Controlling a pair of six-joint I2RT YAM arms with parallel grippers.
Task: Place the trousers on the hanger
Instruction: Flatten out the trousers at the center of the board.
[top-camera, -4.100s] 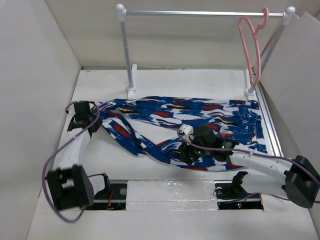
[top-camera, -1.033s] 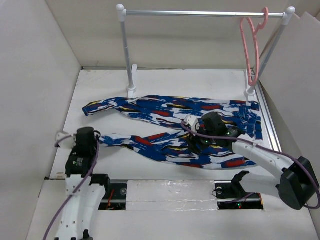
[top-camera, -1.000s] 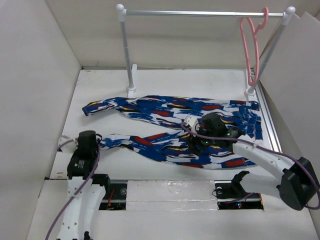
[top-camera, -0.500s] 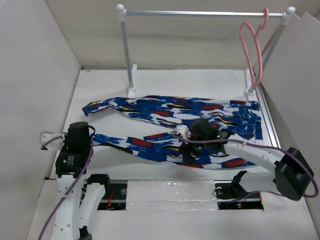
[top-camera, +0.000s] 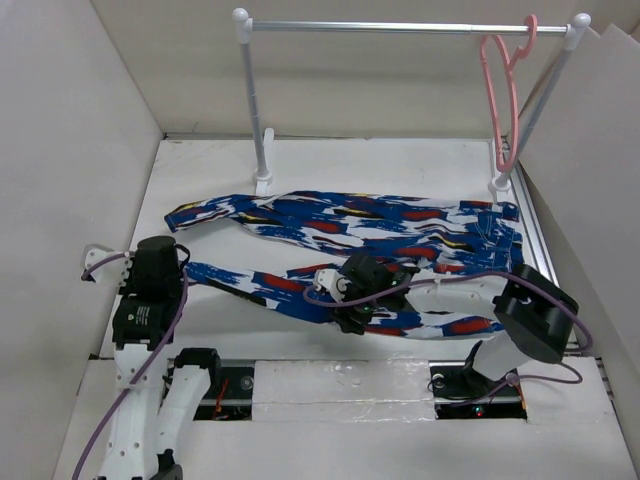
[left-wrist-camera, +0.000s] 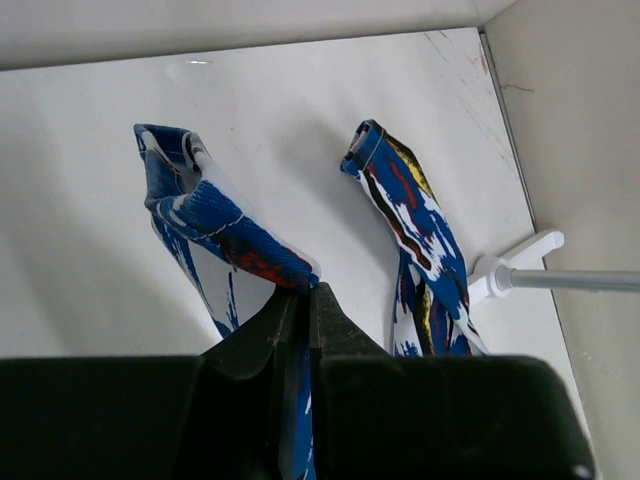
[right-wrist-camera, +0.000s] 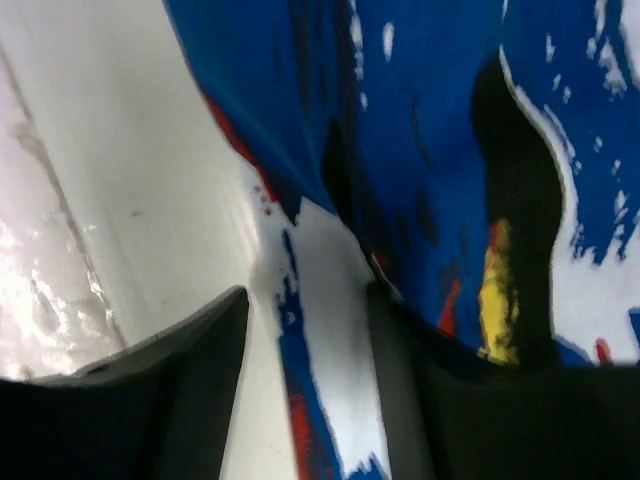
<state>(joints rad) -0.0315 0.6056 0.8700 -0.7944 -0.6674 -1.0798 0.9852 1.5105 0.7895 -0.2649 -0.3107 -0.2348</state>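
Well, your left jaws are pinched on one leg cuff of the trousers (top-camera: 400, 225), which stretch left-to-right across the desk (top-camera: 330, 165) — the hanger (top-camera: 503, 100) hangs far right on the rail (top-camera: 400, 27), nearer your right jaws, spread apart over the near leg.

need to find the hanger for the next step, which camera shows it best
Top external: the hanger hangs in full from the right end of the rail. Neither wrist view shows it: both look at the trousers.
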